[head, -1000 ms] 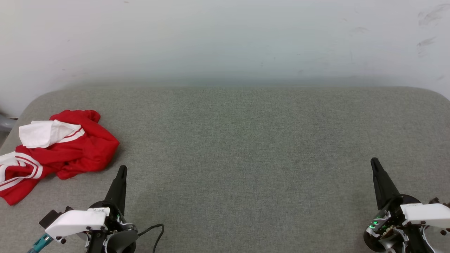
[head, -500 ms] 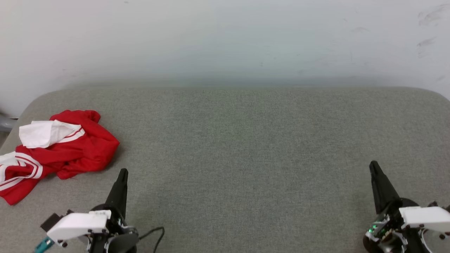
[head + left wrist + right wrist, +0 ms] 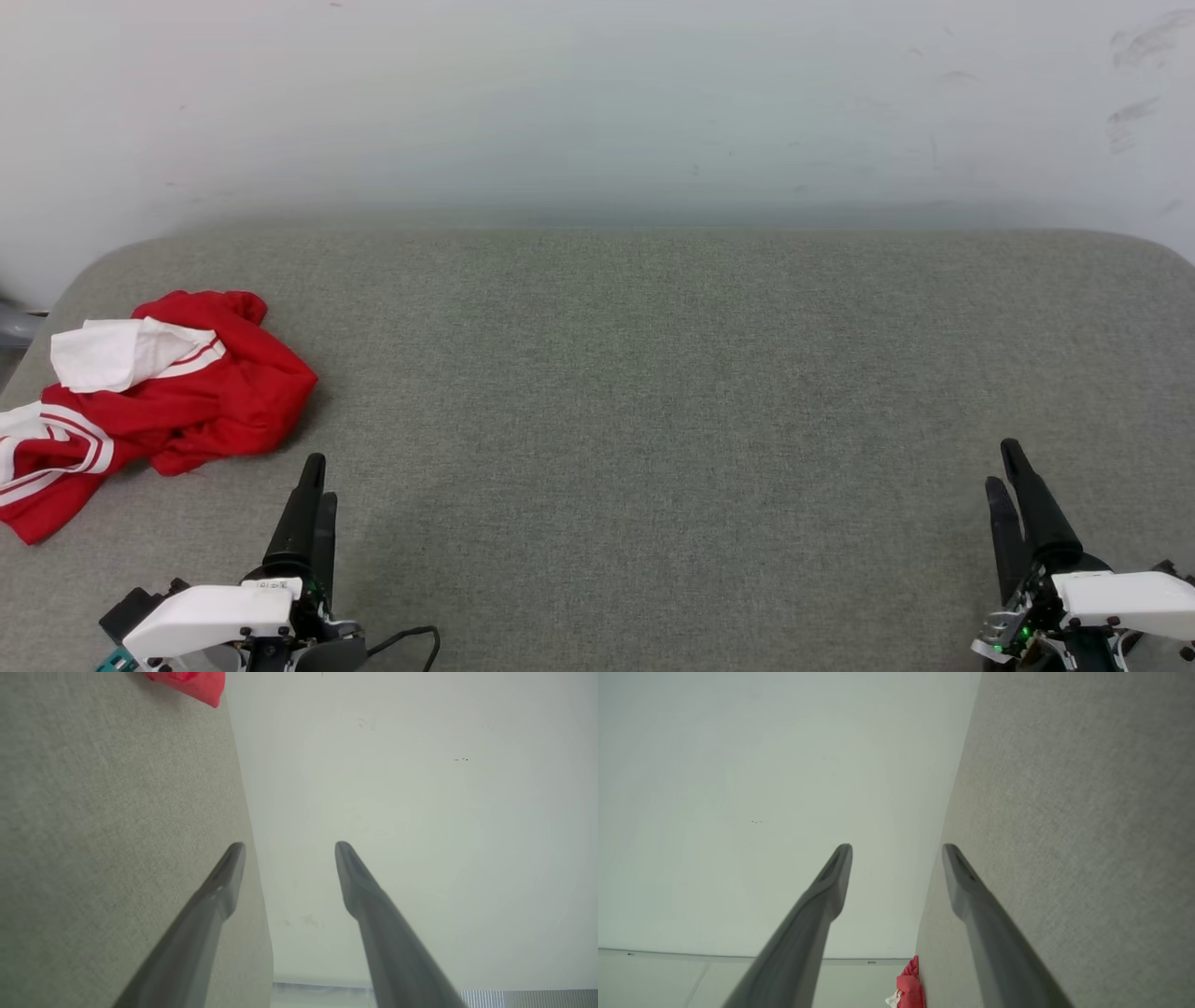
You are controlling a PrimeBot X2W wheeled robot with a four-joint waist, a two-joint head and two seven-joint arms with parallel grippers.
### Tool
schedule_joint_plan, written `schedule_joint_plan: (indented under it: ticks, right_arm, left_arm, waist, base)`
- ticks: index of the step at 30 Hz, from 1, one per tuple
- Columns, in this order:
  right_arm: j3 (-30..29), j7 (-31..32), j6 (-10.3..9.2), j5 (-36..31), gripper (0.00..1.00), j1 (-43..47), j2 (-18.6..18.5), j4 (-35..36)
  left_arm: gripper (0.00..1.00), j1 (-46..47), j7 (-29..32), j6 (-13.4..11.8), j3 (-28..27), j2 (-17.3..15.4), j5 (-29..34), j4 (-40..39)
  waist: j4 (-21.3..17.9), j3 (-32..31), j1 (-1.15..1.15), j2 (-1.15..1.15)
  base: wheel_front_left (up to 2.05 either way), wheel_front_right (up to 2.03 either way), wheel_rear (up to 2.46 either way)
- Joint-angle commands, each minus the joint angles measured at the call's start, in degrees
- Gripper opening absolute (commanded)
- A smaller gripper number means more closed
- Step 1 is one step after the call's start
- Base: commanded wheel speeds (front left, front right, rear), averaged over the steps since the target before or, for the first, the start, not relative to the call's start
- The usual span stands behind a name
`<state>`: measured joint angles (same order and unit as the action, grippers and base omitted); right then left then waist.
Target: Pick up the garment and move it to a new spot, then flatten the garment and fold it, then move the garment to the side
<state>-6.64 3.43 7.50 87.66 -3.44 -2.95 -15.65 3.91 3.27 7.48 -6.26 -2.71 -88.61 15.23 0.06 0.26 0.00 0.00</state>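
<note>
Left pincer (image 3: pixel 319 481): low over the near edge of the tabletop (image 3: pixel 653 420), toward its left corner, fingers pointing at the far edge. Fingers apart, nothing between them. The left wrist view (image 3: pixel 289 845) confirms a clear gap between the tips, with one dark finger over the grey cloth and the other against the pale wall.

Right pincer (image 3: pixel 1002 464): low over the near edge toward the right corner, also pointing at the far edge. Fingers apart, nothing held. In the right wrist view (image 3: pixel 897 847) the two tips stand well separated, one over cloth and one against the wall.

Behind each pincer is a white wrist housing. A black cable (image 3: pixel 411 639) loops beside the left one, and a small green light (image 3: pixel 1004 644) glows at the right one.

Tabletop: grey woven fabric cover with rounded far corners.

Garment (image 3: pixel 187 401): crumpled in a heap at the left edge of the tabletop, about midway between the near and far edges. It is red cloth with a white sleeve lying on top and red-and-white stripe trim toward the edge. It lies near the left pincer but not touching it, just off the fingertips to their left, and well apart from the right pincer. No lettering can be read in the heap. A red corner shows in the left wrist view (image 3: pixel 191 683), and a small red-and-white bit shows in the right wrist view (image 3: pixel 908 987).

Beyond the far edge: a plain pale wall (image 3: pixel 597 112) with faint scuffs at the upper right.
</note>
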Motion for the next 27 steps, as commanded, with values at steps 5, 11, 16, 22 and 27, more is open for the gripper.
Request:
schedule_joint_plan:
  ticks: [5,11,16,22,27]
  right_arm:
    - [-0.8,-1.8,0.00,-6.9,1.00,-0.5,0.0,2.9]
    - [-1.4,-3.3,0.00,-13.5,1.00,-0.3,0.0,5.4]
    - [-1.5,-4.4,0.00,-19.9,1.00,-0.1,0.0,7.8]
    - [-1.3,-5.7,0.00,-27.8,1.00,0.2,0.0,10.7]
    - [-0.6,-6.8,-0.01,-34.2,1.00,0.6,0.0,12.5]
  left_arm:
    - [1.00,1.1,-1.7,-0.4,-1.0,-0.1,7.3,-2.4]
    - [1.00,0.9,-3.1,-2.5,-0.4,-0.1,14.7,-5.2]
    - [1.00,0.7,-4.3,-4.6,0.7,-0.1,21.2,-7.2]
    - [1.00,0.4,-5.6,-7.5,2.4,-0.1,29.2,-9.1]
    - [1.00,0.2,-6.6,-9.4,3.6,-0.1,35.1,-10.1]
  waist:
    - [0.0,0.1,0.00,0.00]
    - [0.1,0.2,0.00,0.00]
    - [0.1,0.3,0.00,0.00]
    - [0.1,0.4,0.00,0.00]
    - [0.2,0.5,0.00,0.00]
  base:
    - [0.00,0.00,0.00]
    - [0.00,0.00,0.00]
    - [0.00,0.00,0.00]
    - [0.00,0.00,0.00]
    - [0.00,0.00,0.00]
